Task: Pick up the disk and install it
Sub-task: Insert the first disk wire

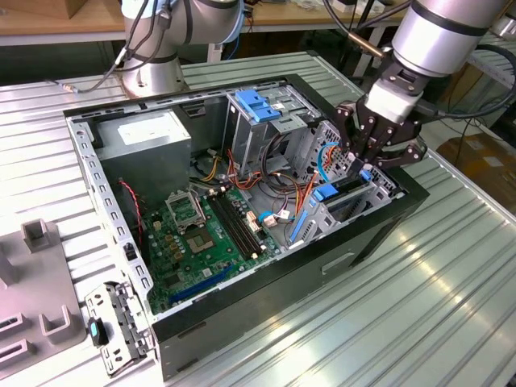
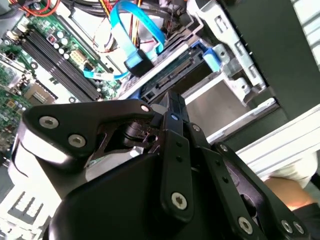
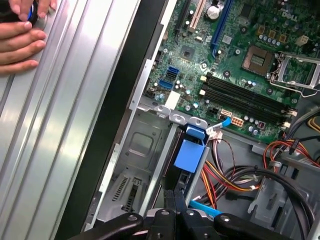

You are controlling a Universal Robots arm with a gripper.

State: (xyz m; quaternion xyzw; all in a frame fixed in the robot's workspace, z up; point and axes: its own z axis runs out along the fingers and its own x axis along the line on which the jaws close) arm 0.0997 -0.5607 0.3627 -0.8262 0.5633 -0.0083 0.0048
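The fingers (image 3: 168, 210) are drawn almost together and empty, their tips at the end of the disk (image 3: 189, 154), which stands on edge in a slot of the drive cage (image 1: 343, 211). In the exterior view that cage sits at about three o'clock in the open computer case (image 1: 387, 226), and the arm (image 1: 439, 32) reaches down to it from one o'clock. How deep the disk sits cannot be told.

Doing this step well likely means holding the disk square to the slot's metal guides and pressing straight along them, without twist, so the blue rails slide rather than jam. The blue data cable (image 2: 142, 22) and the bundle of orange and yellow wires (image 3: 235, 174) lie just beside the cage and could snag.

The disk shows edge-on: a slim dark slab carried in bright blue plastic, with a broad blue tab at one end. Its flat faces are turned out of sight.

Farther out, the green motherboard (image 1: 193, 242) lies toward seven o'clock in the case, the grey power supply (image 1: 149, 133) at ten o'clock, and a person's hand (image 3: 20, 40) lies over the ribbed metal bench (image 1: 427, 322) outside the case wall.
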